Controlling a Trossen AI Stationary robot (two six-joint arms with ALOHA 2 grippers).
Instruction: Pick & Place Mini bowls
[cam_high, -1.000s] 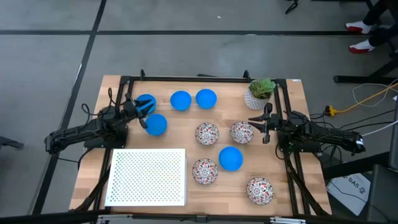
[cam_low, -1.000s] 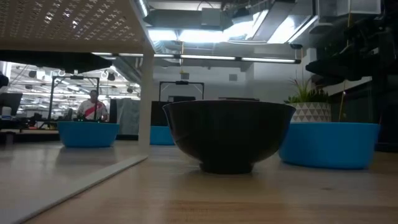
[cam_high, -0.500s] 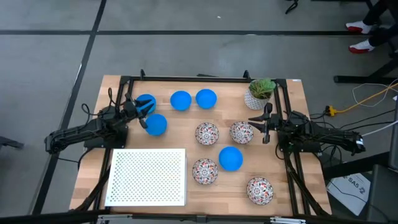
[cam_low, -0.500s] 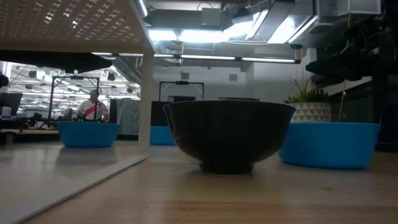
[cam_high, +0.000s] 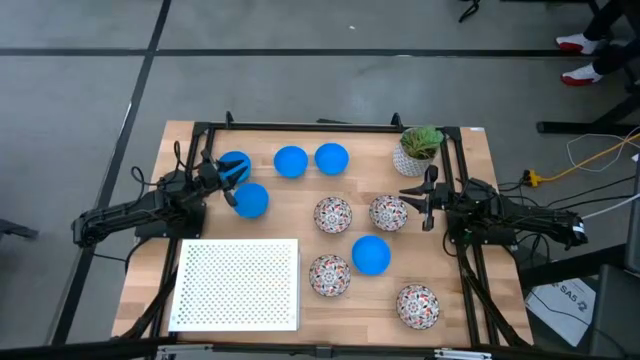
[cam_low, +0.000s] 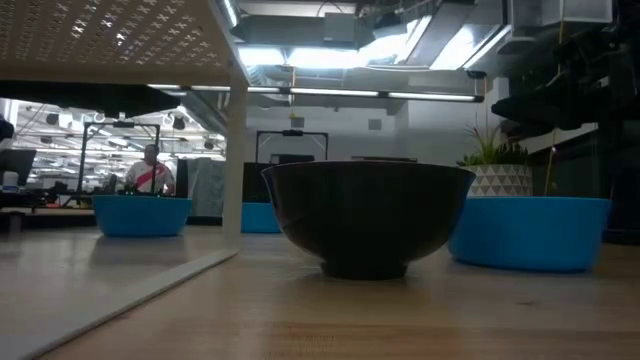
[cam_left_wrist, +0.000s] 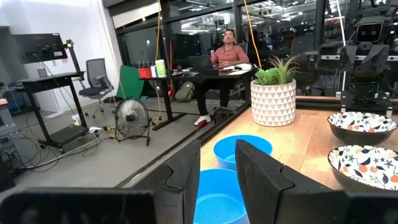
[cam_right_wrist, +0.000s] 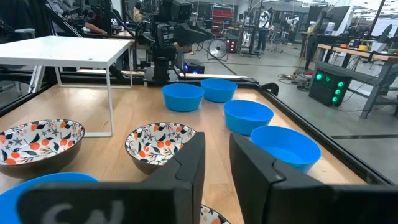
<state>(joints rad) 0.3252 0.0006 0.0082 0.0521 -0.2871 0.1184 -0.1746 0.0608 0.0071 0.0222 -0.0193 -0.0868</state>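
Your nine small round ceramic bowls (cam_high: 371, 254), five blue, four floral, sit upright, mouths up, across the wooden surface (cam_high: 300, 220). Left hand (cam_high: 228, 181) slightly spread between two blue bowls; right hand (cam_high: 421, 207) slightly spread beside a floral bowl (cam_high: 388, 212).

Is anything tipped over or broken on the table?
Nothing stands out. The blue bowls and the patterned bowls all sit upright on the wooden table, none chipped or spilled. The potted plant stands straight in its corner, and the white perforated shelf sits level.
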